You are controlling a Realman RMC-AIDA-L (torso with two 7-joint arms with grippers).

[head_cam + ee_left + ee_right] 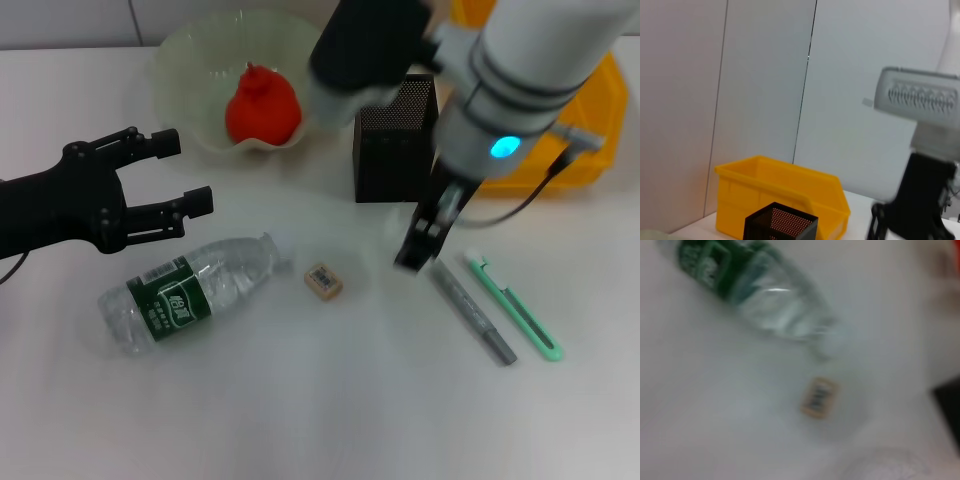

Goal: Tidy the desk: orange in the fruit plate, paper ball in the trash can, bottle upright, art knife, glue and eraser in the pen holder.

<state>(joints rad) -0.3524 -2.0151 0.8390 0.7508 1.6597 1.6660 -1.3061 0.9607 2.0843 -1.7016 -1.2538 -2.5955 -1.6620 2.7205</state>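
The orange (262, 108) rests in the pale fruit plate (180, 70) at the back. The clear bottle (190, 290) with a green label lies on its side on the table; the right wrist view shows the bottle (760, 295) too. The small tan eraser (322, 281) lies right of its cap, and the eraser (819, 397) also shows in the right wrist view. A grey glue stick (473, 313) and the green art knife (513, 306) lie side by side at the right. My right gripper (417, 250) hangs just over the glue's far end. My left gripper (186, 174) stands open above the bottle. The paper ball is in my right gripper.
The black mesh pen holder (395, 140) stands behind the right gripper, and a yellow bin (590, 130) sits to its right. The left wrist view shows the bin (785, 195), the pen holder (780, 225) and the right arm (920, 165).
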